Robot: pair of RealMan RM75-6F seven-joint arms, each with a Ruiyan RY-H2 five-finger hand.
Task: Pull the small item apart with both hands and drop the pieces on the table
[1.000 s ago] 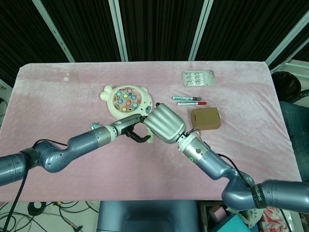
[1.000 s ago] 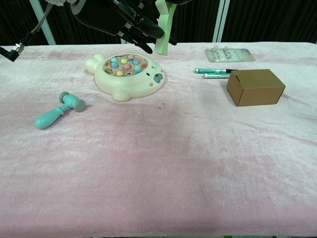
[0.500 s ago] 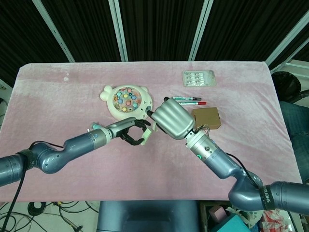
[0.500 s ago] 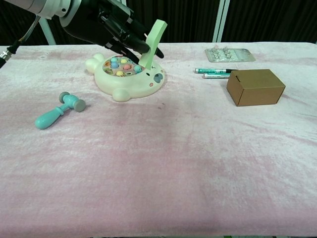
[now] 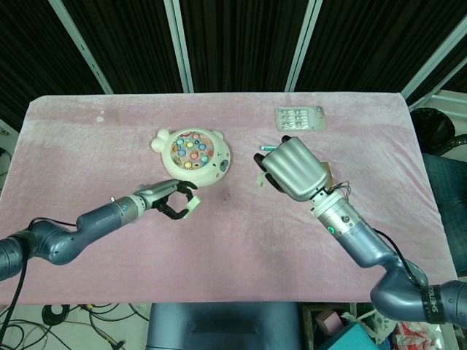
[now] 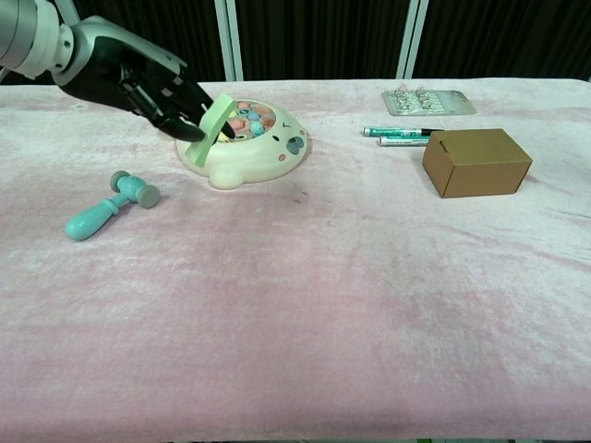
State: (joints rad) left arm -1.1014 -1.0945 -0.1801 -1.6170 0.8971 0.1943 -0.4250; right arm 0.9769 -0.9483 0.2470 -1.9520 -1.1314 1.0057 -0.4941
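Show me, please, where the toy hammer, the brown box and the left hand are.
toy hammer (image 6: 109, 205): chest view, on its handle.
brown box (image 6: 476, 161): chest view, on its front face.
left hand (image 6: 152, 90): chest view, on its back.

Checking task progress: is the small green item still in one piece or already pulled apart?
Apart. The left hand holds one green piece, and the right hand holds another bit, well separated in the head view.

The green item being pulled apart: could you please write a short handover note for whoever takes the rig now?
Left hand: pinches one pale green piece, raised in front of the animal toy.
Right hand: raised above the markers; a small pale piece shows at its fingers, hold unclear.
Done: the item is apart.
Left: drop both pieces onto the pink table.
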